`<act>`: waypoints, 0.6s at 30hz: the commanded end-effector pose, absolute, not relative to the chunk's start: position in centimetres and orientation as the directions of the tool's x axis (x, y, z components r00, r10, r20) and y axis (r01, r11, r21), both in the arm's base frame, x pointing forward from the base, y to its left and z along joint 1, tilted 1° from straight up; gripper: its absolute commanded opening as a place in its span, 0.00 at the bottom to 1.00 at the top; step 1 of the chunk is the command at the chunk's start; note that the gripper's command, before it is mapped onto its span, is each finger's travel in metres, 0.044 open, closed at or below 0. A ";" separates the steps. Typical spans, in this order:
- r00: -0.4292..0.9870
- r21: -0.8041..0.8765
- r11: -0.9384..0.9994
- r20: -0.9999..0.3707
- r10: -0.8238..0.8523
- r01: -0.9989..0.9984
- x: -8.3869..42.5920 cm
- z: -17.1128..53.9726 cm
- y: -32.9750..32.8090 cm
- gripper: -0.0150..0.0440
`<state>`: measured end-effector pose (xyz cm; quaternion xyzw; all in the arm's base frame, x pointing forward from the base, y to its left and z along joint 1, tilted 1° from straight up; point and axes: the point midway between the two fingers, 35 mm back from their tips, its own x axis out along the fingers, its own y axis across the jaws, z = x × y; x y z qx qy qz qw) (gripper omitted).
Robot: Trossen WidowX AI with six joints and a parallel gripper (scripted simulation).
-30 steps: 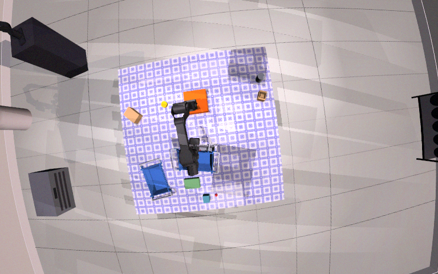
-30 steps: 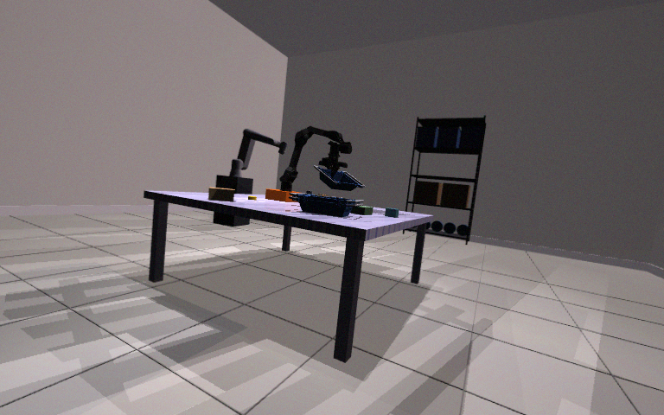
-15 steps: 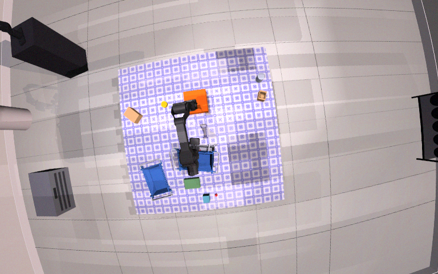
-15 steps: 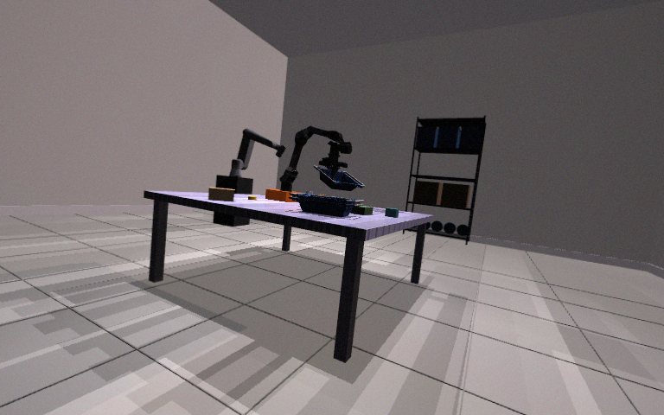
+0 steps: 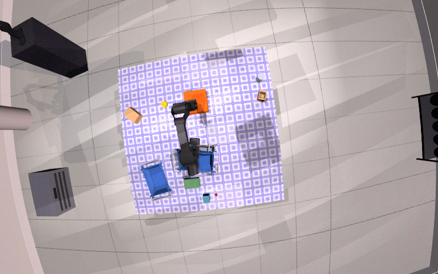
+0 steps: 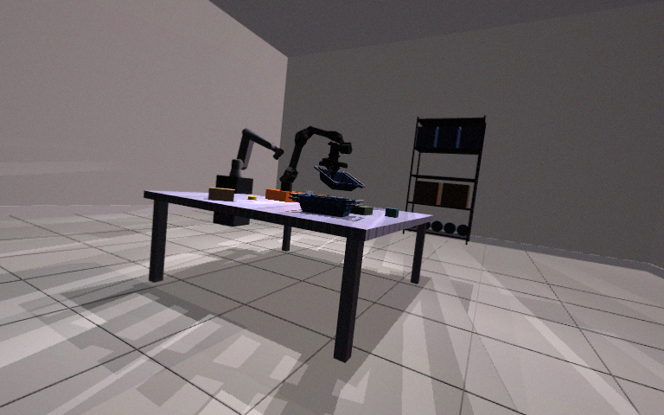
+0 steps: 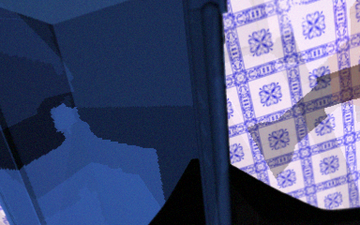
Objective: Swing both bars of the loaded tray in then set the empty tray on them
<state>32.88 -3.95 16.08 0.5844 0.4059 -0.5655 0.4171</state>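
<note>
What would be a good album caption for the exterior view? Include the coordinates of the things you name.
A black robot arm's end effector (image 6: 334, 171) holds a blue plastic tray (image 6: 343, 181), tilted, above a tablecloth-covered table (image 6: 253, 212).

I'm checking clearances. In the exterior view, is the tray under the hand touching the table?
No, the tray hangs tilted above the table.

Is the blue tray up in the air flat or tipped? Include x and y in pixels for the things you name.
Tipped. In the exterior view, the lifted tray (image 5: 206, 161) (image 6: 343, 181) (image 7: 130, 61) slants, with one end higher than the other.
</note>
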 end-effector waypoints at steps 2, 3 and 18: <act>0.045 0.042 -0.327 -0.999 0.001 0.944 33.1 15.7 -4.0 0.25; 0.045 0.042 -0.327 -0.999 0.001 0.944 33.2 15.5 -4.0 0.25; 0.045 0.042 -0.327 -0.999 0.001 0.944 33.2 13.2 -4.0 0.25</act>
